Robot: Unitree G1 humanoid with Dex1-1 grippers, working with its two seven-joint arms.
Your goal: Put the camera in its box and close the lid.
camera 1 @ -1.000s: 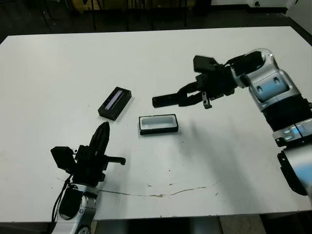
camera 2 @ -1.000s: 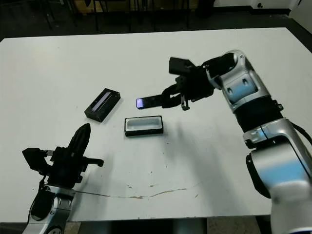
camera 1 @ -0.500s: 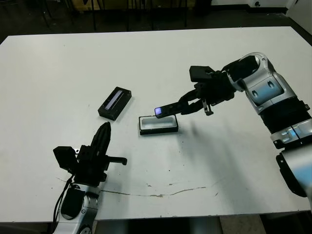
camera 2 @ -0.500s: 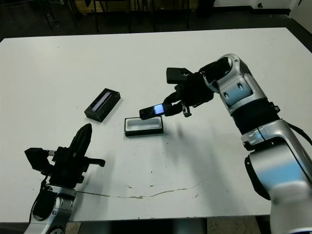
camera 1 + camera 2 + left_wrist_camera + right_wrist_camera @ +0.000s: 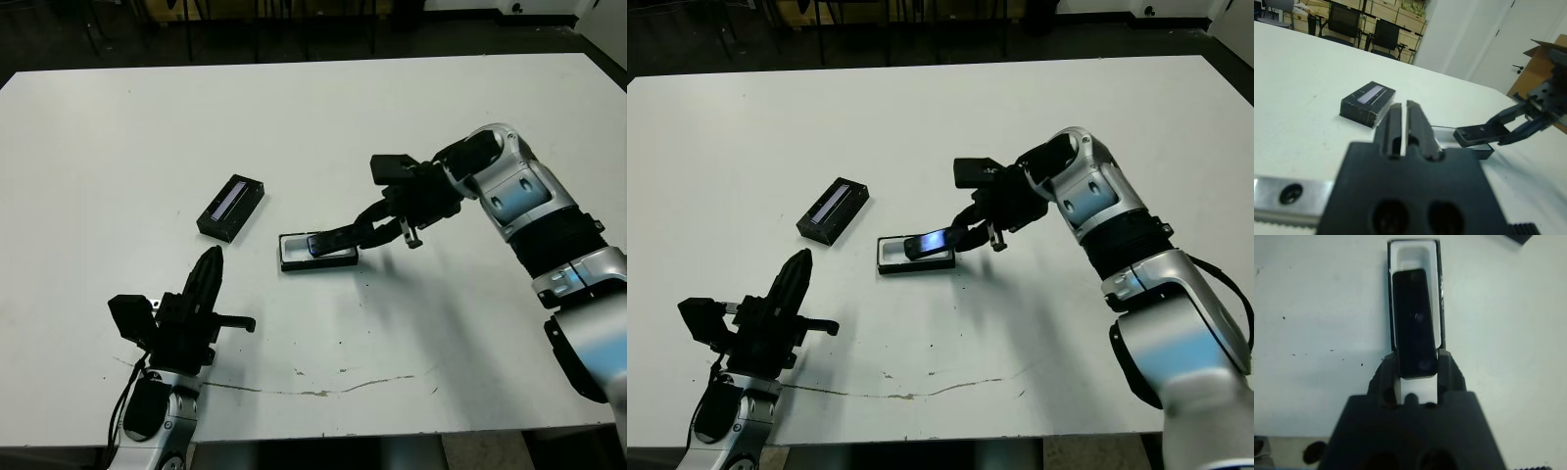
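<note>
White tabletop (image 5: 411, 117) fills the head views, with dark floor and chair legs beyond its far edge at twelve o'clock. At the centre of the scene, the camera (image 5: 927, 242) is held over the box (image 5: 294, 257), tilted, its bluish window end lowest and hanging above the white lining; in the right wrist view it is seen lined up lengthwise with the tray, covering most of the opening, though whether it touches the lining cannot be told. It is pinched at its rear end between the two fingers of the right gripper (image 5: 1415, 374), which reaches in from three o'clock of the box. The lid (image 5: 231, 208) lies flat on the table at about ten o'clock of the box, near it but apart, stripe upward. At about seven o'clock of the box, well apart, the left gripper (image 5: 204, 279) is held off the table with its fingers pressed together and nothing between them. By judgement, the pick-up is done and the placing is under way but not finished: the camera is yet to be seated and let go, and the lid is yet to be fetched and fitted.
</note>
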